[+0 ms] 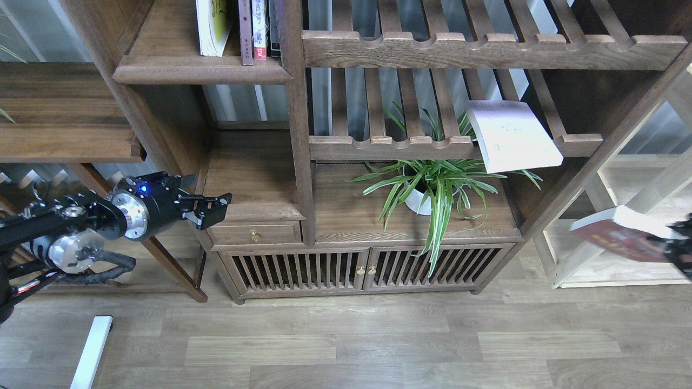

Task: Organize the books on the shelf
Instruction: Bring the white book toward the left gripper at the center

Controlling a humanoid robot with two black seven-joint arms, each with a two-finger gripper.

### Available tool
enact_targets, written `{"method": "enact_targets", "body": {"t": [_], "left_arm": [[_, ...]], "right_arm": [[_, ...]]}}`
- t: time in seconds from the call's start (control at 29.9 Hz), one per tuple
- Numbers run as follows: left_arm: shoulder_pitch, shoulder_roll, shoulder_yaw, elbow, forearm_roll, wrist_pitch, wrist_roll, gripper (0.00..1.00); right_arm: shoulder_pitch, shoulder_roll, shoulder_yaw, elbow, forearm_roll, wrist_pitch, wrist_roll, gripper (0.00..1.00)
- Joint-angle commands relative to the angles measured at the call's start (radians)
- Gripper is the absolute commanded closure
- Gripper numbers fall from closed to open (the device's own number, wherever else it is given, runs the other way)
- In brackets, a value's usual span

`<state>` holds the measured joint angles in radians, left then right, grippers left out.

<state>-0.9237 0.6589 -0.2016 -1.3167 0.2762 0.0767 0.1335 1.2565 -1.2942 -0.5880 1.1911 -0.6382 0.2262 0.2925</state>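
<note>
right end effector [682,244] blurred, edge-cut | red book [621,233] blurred | yellow-green book [213,27] top cropped

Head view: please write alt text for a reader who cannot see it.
A red book enters at the right edge, carried by the blurred right gripper. A lavender-white book lies on a slatted rack above a potted plant.

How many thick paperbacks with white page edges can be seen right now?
3. The yellow-green book stands on the upper-left shelf; the lavender-white book lies on the slatted rack; the red book sits at the right edge. Others may be out of frame.
</note>
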Motion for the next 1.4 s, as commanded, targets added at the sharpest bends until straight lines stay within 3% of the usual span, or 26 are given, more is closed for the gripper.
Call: {"method": "enact_targets", "body": {"t": [0.0, 0.23, 0.47, 0.64, 0.84, 1.14, 1.37], "left_arm": [[0.012, -0.021, 0.001, 0.020, 0.000, -0.002, -0.005, 0.16], [0.060, -0.071, 0.005, 0.037, 0.032, -0.006, -0.022, 0.16], [0.091, -0.151, 0.014, 0.037, 0.075, -0.041, -0.032, 0.15], [0.091, -0.222, 0.030, 0.037, 0.077, -0.123, -0.019, 0.14], [0.089, -0.277, 0.120, 0.079, 0.092, -0.279, -0.014, 0.08], [0.086, -0.289, 0.153, 0.109, 0.273, -0.491, -0.008, 0.03], [0.075, -0.323, 0.159, 0.135, 0.382, -0.502, -0.009, 0.03]], "right_arm": [[-0.100, 0.091, 0.059, -0.034, 0.006, -0.033, 0.000, 0.96], [-0.341, 0.280, 0.264, -0.129, -0.006, -0.036, 0.000, 0.96], [-0.368, 0.394, 0.272, -0.171, -0.047, -0.034, 0.023, 0.96], [-0.371, 0.484, 0.272, -0.171, -0.072, -0.031, 0.045, 0.96], [-0.376, 0.581, 0.266, -0.170, -0.119, -0.028, 0.059, 0.96], [-0.374, 0.650, 0.263, -0.157, -0.175, -0.018, 0.091, 0.96], [-0.371, 0.705, 0.264, -0.111, -0.195, 0.007, 0.119, 0.96]]}}
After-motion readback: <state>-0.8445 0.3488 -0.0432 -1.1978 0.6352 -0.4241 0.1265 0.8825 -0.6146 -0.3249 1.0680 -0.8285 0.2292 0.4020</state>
